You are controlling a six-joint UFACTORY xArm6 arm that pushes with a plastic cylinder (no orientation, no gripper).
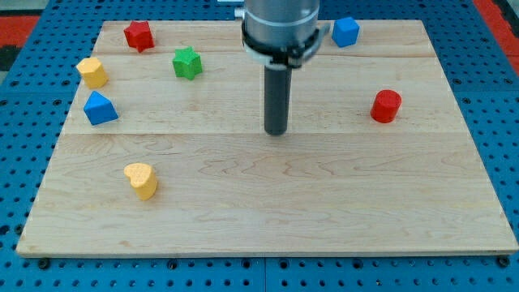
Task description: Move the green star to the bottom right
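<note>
- wooden board (pixel 268 203) — bottom-right corner free, likely the goal spot
- my tip (pixel 276 132) — bare rod, no jaws, touches nothing; mid-board, well right of and below green star (pixel 186 62)
- green star upper left, near red star (pixel 139 35); needs a push from its upper-left side

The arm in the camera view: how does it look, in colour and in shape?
A wide round metallic grey housing with a pale ring at its base enters from the view's top. Below it hangs a straight, dark, cylindrical rod, which ends at my tip. No cables or markings show.
</note>
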